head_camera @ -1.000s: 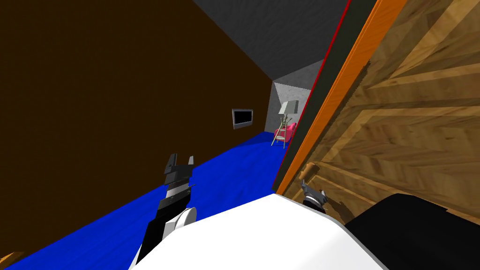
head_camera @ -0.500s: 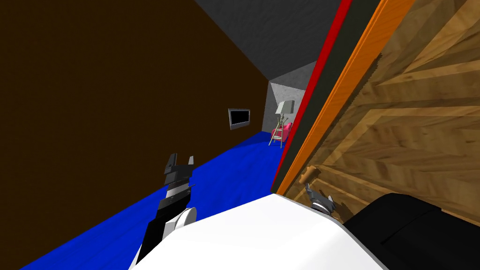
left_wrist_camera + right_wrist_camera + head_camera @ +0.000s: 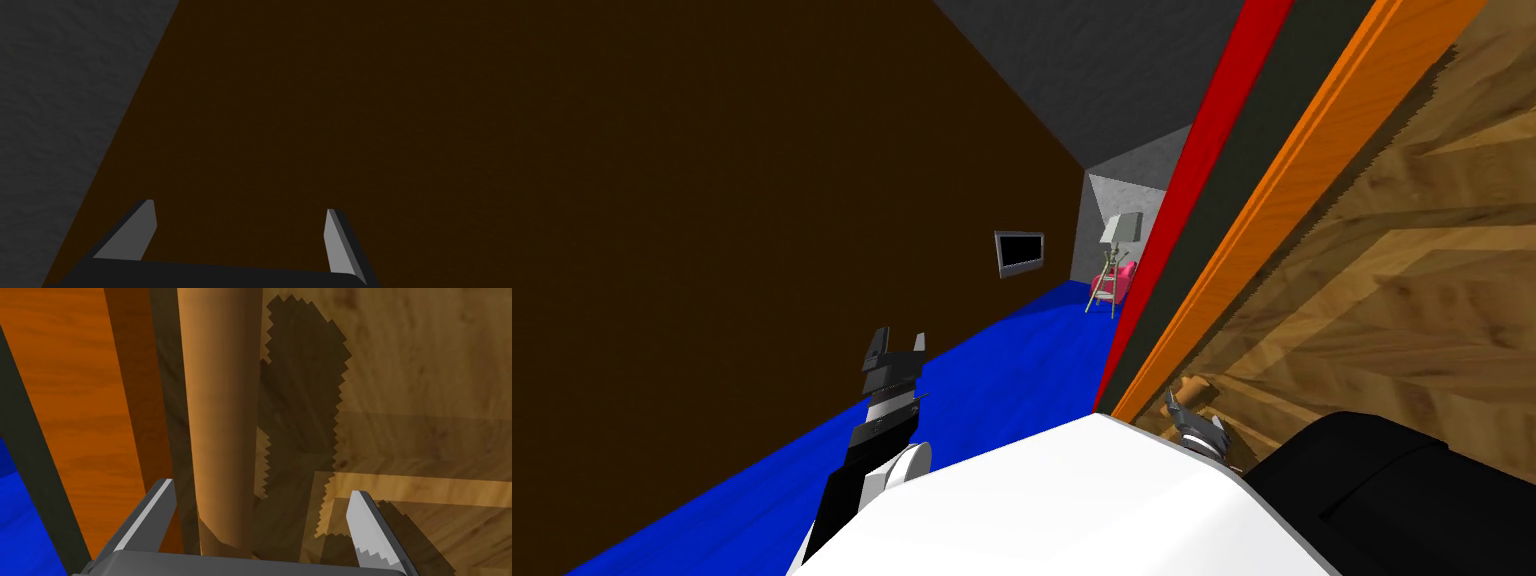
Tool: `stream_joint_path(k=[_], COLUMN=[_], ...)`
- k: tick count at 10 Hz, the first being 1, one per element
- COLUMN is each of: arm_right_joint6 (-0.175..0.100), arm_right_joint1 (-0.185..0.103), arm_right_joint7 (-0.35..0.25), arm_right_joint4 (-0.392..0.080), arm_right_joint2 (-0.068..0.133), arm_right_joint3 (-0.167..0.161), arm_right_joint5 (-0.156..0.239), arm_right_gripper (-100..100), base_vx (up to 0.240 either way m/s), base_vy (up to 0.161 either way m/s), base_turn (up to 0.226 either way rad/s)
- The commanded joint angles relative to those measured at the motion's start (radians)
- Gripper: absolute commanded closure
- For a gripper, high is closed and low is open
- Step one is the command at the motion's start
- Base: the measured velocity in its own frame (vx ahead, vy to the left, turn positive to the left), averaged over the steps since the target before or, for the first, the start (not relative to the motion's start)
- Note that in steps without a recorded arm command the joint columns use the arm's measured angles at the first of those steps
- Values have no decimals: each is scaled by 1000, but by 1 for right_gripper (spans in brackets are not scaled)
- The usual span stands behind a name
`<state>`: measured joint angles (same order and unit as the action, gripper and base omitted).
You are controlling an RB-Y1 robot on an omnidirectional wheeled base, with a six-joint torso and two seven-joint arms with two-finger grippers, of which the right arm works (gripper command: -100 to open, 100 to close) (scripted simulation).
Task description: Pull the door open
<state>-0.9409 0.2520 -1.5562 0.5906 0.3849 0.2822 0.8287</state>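
Blue floor (image 3: 992, 350) runs between a dark brown wall (image 3: 712, 200) and a brown wooden panelled door (image 3: 1392, 280). The door's light wooden cylindrical handle (image 3: 222, 413) serves as the reference point for all positions below.

Task status: the grasp is not yet made. The right gripper (image 3: 262, 488) straddles the handle with its jaws spread. The handle lies between the fingers, just beside one and well clear of the other, and neither presses it. Judged remaining: close on the handle, then draw the door back. How far the door stands from its frame cannot be told.

The left gripper (image 3: 900, 340) hangs well apart from the handle, over the floor on the brown-wall side. Its jaws are likewise spread and hold nothing.

View comparison: the right wrist view gives the handle's place between the fingers and its jagged shadow on the door panel behind it. The head view shows that gripper small, just below the handle, with its fingers too small to read. The head view adds the surroundings:
- an orange wooden edge (image 3: 1277, 200) beside the handle
- a dark strip (image 3: 1222, 200) next to that edge
- a red strip (image 3: 1184, 200) beyond the dark one
- far past the handle, a black framed screen (image 3: 1019, 252), a pink chair (image 3: 1119, 280) and a white-shaded lamp (image 3: 1122, 228)
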Motion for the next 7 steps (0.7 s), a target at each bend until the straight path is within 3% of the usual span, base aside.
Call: stream_joint_path(k=[1, 2, 7], arm_right_joint6=[0, 0, 0], arm_right_joint1=[0, 0, 0], arm_right_joint7=[0, 0, 0], arm_right_joint4=[0, 0, 0], arm_right_joint2=[0, 0, 0], arm_right_joint3=[0, 0, 0], arm_right_joint5=[0, 0, 0], arm_right_gripper=[-100, 100, 100], base_vx=[72, -16, -7], base_vy=[-61, 16, 13], base_turn=[4, 1, 8])
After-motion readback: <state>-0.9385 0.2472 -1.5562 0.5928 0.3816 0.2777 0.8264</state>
